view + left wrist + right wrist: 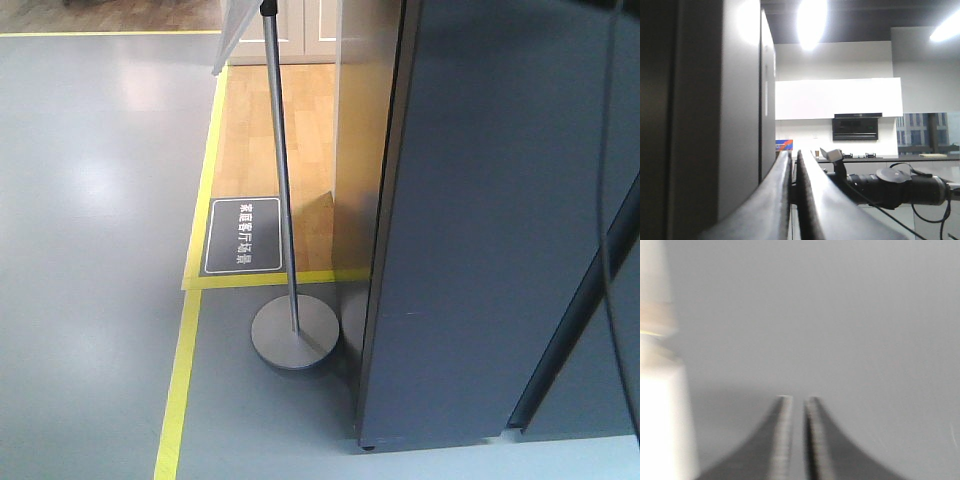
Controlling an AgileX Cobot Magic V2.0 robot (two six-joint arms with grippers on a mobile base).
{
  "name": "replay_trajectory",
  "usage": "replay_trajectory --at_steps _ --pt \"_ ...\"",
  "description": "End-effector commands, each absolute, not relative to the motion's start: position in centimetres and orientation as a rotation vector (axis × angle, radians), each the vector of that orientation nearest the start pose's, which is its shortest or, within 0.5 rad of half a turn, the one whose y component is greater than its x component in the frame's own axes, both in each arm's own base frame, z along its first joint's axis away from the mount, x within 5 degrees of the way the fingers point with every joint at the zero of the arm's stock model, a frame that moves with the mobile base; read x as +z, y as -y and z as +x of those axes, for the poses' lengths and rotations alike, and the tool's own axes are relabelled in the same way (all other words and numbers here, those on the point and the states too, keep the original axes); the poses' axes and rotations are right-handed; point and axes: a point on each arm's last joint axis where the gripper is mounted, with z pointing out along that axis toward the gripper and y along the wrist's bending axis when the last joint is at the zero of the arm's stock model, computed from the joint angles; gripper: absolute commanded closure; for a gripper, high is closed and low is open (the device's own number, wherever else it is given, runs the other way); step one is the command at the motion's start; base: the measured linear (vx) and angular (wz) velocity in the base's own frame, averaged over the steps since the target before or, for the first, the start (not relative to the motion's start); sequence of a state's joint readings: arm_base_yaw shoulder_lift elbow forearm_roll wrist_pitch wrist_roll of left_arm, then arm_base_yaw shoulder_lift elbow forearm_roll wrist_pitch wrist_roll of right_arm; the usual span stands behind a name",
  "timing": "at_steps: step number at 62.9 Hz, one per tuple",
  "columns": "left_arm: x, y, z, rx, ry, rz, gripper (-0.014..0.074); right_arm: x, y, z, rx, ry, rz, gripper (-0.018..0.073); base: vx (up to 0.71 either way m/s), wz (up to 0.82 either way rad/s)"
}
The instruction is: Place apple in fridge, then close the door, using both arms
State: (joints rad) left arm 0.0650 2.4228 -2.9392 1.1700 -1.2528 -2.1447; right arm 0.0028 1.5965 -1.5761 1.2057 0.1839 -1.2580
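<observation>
The apple is out of view in every frame. The fridge door (480,200), a smooth dark grey-blue face, fills the right half of the front view. In the left wrist view the fridge (740,100) stands as a tall dark wall on the left. My left gripper (795,152) is shut beside it, empty, with only a hairline gap between the fingers. The black right arm (895,187) reaches across behind it. My right gripper (797,399) is shut and empty, its tips close against the grey door face (840,315). A white lining edge (660,415) shows at left.
A metal pole on a round base (293,335) stands just left of the fridge's bottom corner. Yellow floor tape (185,370), a dark floor sign (243,236) and wooden flooring lie beyond. A slanting black bar (580,310) and a thin cable cross the door.
</observation>
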Motion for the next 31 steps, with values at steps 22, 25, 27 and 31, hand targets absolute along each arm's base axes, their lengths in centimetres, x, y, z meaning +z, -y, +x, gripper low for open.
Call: replay_trajectory --at_steps 22,25,27,31 --pt "60.6 4.6 28.1 -1.158 -0.583 1.075 0.0605 52.2 -5.8 25.9 0.520 -1.483 -0.556 0.0566 0.00 0.00" --pt "61.5 4.6 26.3 -1.127 -0.562 1.104 0.0605 52.3 -6.3 24.6 0.571 -1.496 -0.622 0.0566 0.00 0.00" --pt "62.0 4.6 25.2 -1.108 -0.549 1.122 0.0605 52.4 -6.5 23.8 0.595 -1.501 -0.660 0.0566 0.00 0.00" --pt "63.1 4.7 22.7 -1.061 -0.525 1.154 0.0605 52.6 -7.0 22.1 0.629 -1.500 -0.741 0.0566 0.00 0.00"
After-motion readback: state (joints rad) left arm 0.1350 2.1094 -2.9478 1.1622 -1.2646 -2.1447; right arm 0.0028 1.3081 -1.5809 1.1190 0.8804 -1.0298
